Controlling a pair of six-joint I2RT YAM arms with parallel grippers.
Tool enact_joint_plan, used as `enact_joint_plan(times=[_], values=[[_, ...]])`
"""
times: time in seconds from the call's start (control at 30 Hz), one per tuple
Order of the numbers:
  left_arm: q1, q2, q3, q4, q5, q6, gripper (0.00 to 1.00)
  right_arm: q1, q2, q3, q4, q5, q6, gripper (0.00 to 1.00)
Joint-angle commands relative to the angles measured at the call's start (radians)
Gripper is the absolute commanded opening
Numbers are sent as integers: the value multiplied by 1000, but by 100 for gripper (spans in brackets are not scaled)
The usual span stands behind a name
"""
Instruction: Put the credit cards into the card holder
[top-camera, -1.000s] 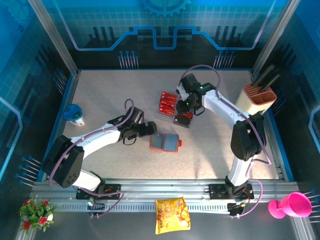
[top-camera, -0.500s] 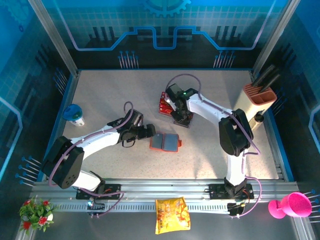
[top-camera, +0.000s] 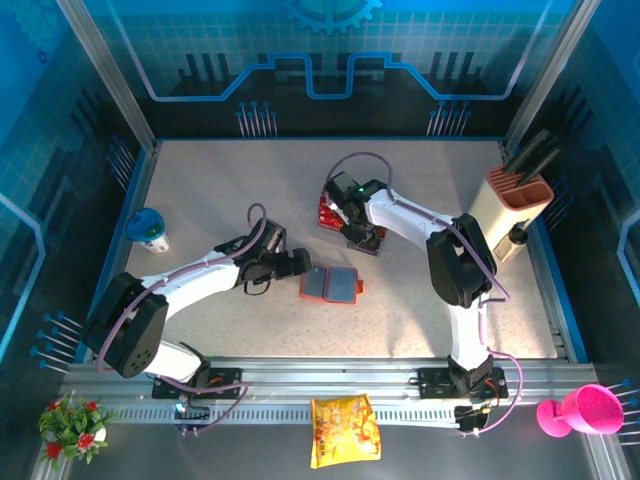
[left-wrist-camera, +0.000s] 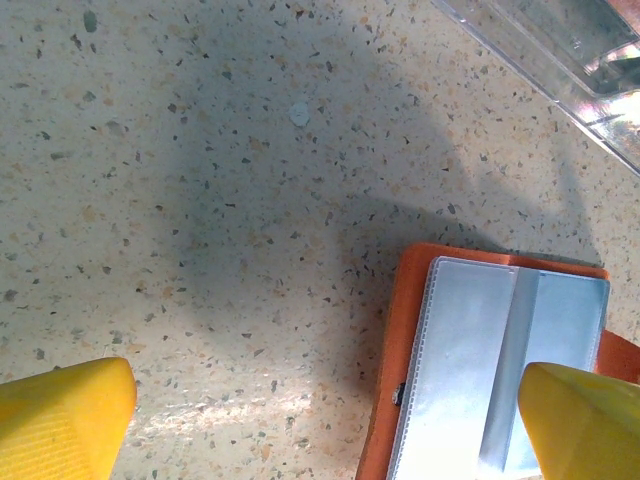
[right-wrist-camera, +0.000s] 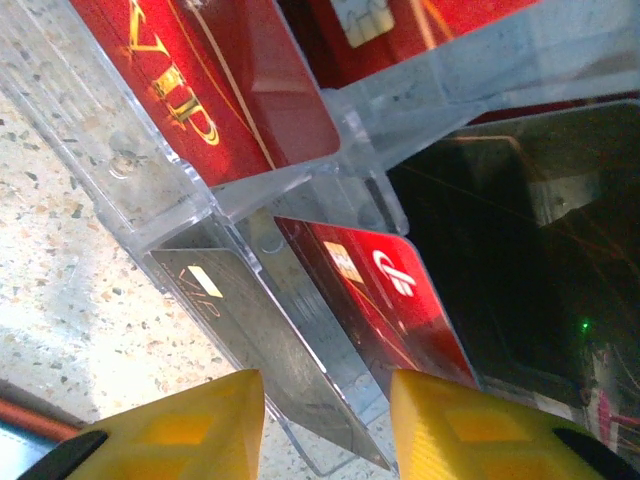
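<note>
The card holder (top-camera: 330, 284) lies open on the table, orange with grey-blue pockets (left-wrist-camera: 480, 370). My left gripper (top-camera: 291, 262) hovers just left of it, open, with its yellow fingertips (left-wrist-camera: 62, 420) wide apart over the holder's left edge and bare table. The credit cards (top-camera: 334, 208) are red and stand in clear racks (top-camera: 365, 241) at mid table. My right gripper (top-camera: 356, 228) is down at these racks. Its jaws (right-wrist-camera: 327, 425) stand open a narrow way apart, either side of a grey card (right-wrist-camera: 250, 330) and the lower corner of a red chip card (right-wrist-camera: 390, 290). I see no firm grip.
A clear rack's corner (left-wrist-camera: 560, 50) lies just beyond the card holder. A blue-and-white cup (top-camera: 150, 230) stands at the left edge, a beige block (top-camera: 515, 205) at the right wall. A yellow snack bag (top-camera: 345, 430) and a pink cup (top-camera: 580, 410) lie off the table's front.
My right gripper has come down onto the card racks, and its jaws have narrowed a little. The left arm and the card holder have not moved.
</note>
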Motion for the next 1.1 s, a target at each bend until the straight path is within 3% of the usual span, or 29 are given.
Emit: enact_joint_plan(times=[0.0, 0.23, 0.53, 1.07], values=[[-7, -24, -12, -15, -10, -1, 99, 4, 32, 26, -7, 4, -17, 38], [-7, -24, -12, -13, -10, -6, 99, 6, 41, 14, -7, -14, -20, 33], [-7, -22, -13, -12, -10, -5, 99, 7, 8, -23, 6, -48, -26, 16], [-6, -22, -7, -12, -7, 2, 99, 11, -106, -76, 65, -130, -143, 2]])
